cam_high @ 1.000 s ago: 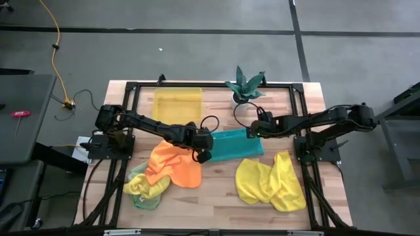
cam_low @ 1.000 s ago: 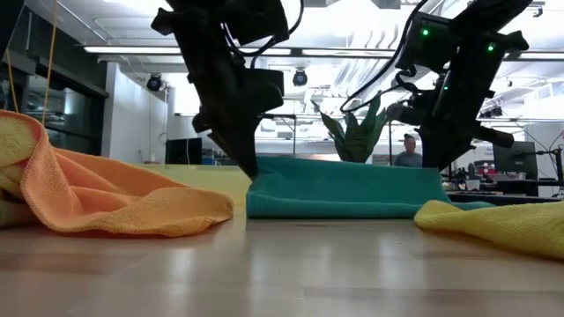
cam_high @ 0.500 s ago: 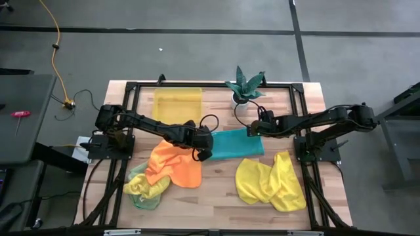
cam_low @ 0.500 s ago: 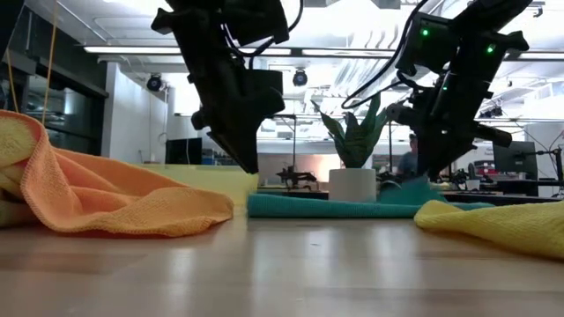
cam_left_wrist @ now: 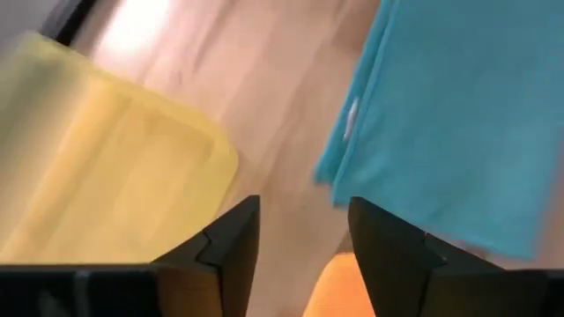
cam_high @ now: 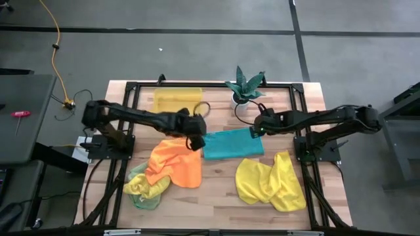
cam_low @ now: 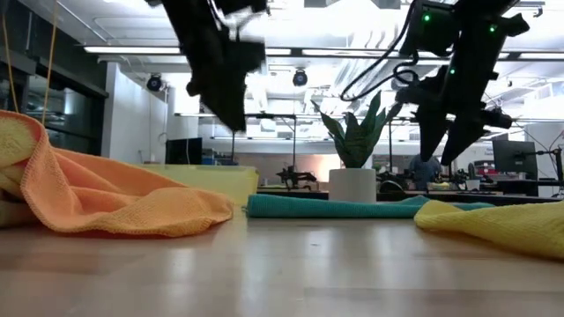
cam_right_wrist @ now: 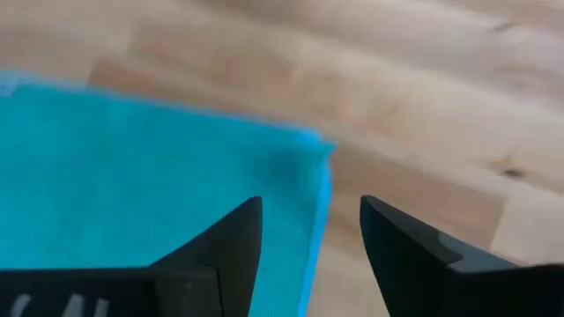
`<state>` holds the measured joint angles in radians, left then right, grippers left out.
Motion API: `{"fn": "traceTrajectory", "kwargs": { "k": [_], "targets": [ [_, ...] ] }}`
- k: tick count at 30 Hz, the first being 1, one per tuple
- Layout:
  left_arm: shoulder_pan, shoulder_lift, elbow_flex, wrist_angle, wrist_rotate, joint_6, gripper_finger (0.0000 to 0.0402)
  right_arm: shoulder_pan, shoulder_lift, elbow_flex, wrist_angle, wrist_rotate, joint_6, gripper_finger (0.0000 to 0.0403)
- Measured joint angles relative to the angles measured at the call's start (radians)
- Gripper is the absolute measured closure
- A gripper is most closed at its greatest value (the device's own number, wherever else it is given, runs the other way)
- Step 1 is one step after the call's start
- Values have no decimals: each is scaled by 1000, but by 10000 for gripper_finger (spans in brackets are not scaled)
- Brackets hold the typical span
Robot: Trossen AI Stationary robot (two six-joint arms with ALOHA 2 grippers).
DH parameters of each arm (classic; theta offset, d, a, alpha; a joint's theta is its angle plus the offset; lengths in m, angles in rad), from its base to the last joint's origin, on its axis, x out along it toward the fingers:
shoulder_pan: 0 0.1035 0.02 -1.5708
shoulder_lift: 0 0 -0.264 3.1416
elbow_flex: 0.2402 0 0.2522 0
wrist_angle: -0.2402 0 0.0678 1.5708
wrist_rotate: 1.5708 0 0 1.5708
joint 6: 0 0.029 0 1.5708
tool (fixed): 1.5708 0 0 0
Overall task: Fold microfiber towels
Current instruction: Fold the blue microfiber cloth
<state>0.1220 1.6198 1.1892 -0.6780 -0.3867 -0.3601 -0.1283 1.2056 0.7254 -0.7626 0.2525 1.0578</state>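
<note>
A teal microfiber towel (cam_high: pixel 233 144) lies folded flat on the table's middle, also seen in the low view (cam_low: pixel 352 209). My left gripper (cam_high: pixel 195 139) hangs open above the table just off the towel's left edge (cam_left_wrist: pixel 339 167), touching nothing. My right gripper (cam_high: pixel 256 130) hangs open above the towel's far right corner (cam_right_wrist: pixel 313 150), clear of it. An orange towel (cam_high: pixel 174 164) lies crumpled to the near left, partly over a yellow and green heap (cam_high: pixel 141 189). A yellow towel (cam_high: pixel 269 180) lies crumpled at the near right.
A translucent yellow bin (cam_high: pixel 177 99) stands at the far left, close to my left gripper (cam_left_wrist: pixel 304 231). A potted plant (cam_high: pixel 244 85) stands at the far edge behind my right gripper (cam_low: pixel 441 145). Bare wood shows between the orange and yellow towels.
Both grippers have opened and let go of the teal towel. Its raised part has dropped, and it now lies flat. Both grippers have gone up; my left one has also moved toward the far left, nearer the bin.
</note>
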Motion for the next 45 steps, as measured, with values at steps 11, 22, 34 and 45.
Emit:
{"fn": "traceTrajectory", "kwargs": {
  "k": [11,22,34,45],
  "targets": [
    [27,-350,-418,784,434,-43,244,-89,-7,-66,51,-264,-168,214],
    [1,-464,-530,914,402,-53,251,-127,23,-167,206,-307,-116,214],
    [1,-451,-530,907,401,-48,251,-125,191,-135,216,-309,-88,214],
    [2,-451,-530,880,394,-18,251,-113,280,-77,160,-293,-18,247]
  ]
}}
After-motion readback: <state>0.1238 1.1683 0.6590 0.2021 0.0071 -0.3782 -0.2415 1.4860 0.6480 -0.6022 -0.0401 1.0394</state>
